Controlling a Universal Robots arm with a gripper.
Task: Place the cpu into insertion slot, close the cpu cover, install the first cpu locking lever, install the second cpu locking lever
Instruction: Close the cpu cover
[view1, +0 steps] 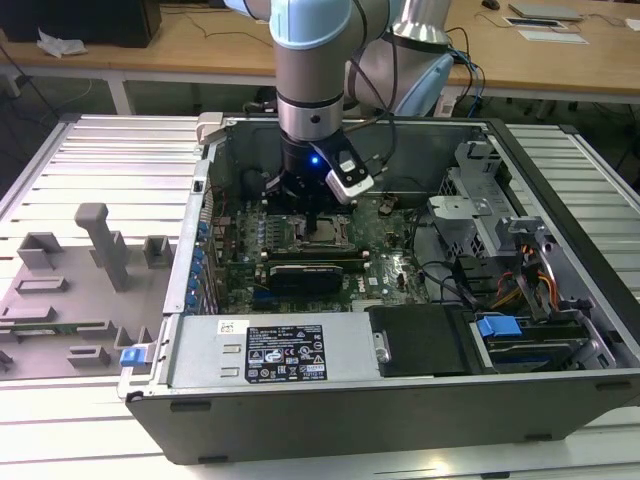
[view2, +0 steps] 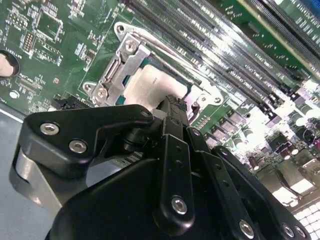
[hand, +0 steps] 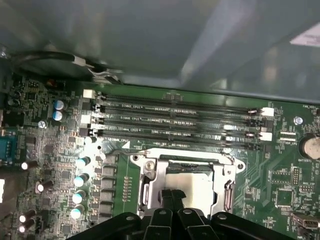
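Note:
The cpu (hand: 196, 186) (view2: 142, 82) lies flat in the insertion slot (hand: 190, 164) on the green board, its pale metal top showing. The silver cpu cover (hand: 151, 187) (view2: 116, 70) lies down around it as a frame. A thin wire locking lever (hand: 175, 150) (view2: 162, 46) runs along the socket's side nearest the memory slots. My gripper (hand: 172, 194) (view2: 172, 104) (view1: 318, 222) stands straight over the chip with its black fingers together, tips at or just above the chip's top. Whether they touch it is hidden.
Long black memory slots (hand: 175, 120) (view2: 215, 30) run beside the socket. Capacitors (hand: 80, 180) stand on its other side. The open computer case (view1: 560, 180) walls in the board, with a drive cage (view1: 520, 290) and cables at the exterior view's right. A grey fixture tray (view1: 70, 290) lies outside.

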